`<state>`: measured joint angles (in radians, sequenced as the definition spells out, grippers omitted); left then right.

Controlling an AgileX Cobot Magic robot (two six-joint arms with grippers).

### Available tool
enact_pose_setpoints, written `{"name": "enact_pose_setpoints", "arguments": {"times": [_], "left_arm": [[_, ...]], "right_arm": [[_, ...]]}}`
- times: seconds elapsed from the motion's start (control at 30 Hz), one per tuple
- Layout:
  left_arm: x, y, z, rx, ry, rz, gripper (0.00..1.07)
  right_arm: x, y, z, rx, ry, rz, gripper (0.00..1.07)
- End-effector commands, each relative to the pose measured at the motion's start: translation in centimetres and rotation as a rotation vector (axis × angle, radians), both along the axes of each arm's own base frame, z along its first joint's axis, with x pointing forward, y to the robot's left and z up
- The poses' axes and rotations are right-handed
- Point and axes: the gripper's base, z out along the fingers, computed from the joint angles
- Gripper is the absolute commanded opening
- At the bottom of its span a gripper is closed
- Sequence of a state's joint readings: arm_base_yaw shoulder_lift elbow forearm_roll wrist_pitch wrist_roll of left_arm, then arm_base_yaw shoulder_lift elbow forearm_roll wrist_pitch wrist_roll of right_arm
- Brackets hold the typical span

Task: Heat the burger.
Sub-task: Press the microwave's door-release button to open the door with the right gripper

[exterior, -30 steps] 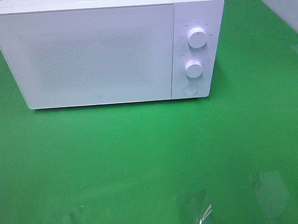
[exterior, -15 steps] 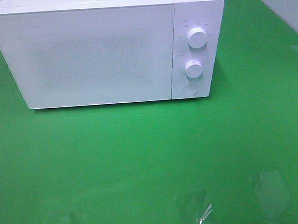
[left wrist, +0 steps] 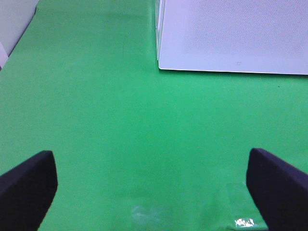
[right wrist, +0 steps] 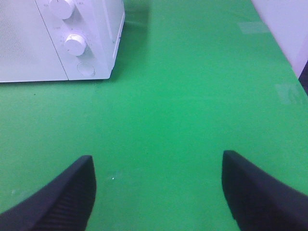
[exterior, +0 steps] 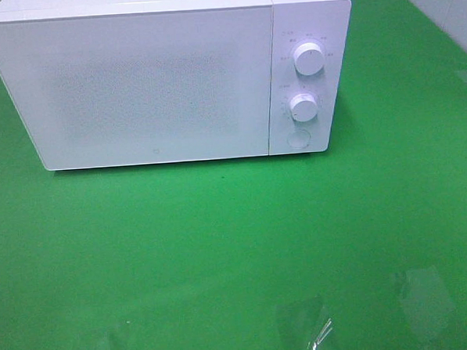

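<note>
Exterior high: one microwave (exterior: 150, 85), door shut, two knobs (exterior: 310, 59), on green worktop (exterior: 221, 238).
Left hand (left wrist: 150, 163): fingers wide apart, empty, facing the microwave.
Right hand (right wrist: 158, 161): fingers apart, empty.
Burger: cannot tell where.

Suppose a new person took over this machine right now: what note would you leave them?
Left gripper: open, empty, over the green table.
Right gripper: open, empty.
Microwave: door shut.
Burger: in no view. Whether it sits inside the microwave cannot be told.
Done: nothing the pictures confirm.
Left: find the burger, put it in the microwave if it is not there, start heating.
</note>
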<state>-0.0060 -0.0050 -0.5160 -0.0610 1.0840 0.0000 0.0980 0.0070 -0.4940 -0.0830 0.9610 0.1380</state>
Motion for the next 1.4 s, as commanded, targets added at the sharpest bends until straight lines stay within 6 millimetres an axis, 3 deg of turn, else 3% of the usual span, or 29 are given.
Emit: {"name": "enact_pose_setpoints", "arguments": {"times": [0.03, 1.1, 1.4], "left_arm": [[-0.2, 0.0, 0.1, -0.002, -0.031, 0.001, 1.01], [-0.2, 0.0, 0.1, -0.002, -0.028, 0.002, 1.01], [-0.2, 0.0, 0.1, -0.002, -0.028, 0.002, 1.01]], "right_arm": [[-0.6, 0.0, 0.0, -0.01, -0.038, 0.002, 0.72], [-0.6, 0.0, 0.0, -0.006, -0.038, 0.003, 0.72], [0.1, 0.0, 1.6, -0.008, -0.028, 0.003, 0.72]]}}
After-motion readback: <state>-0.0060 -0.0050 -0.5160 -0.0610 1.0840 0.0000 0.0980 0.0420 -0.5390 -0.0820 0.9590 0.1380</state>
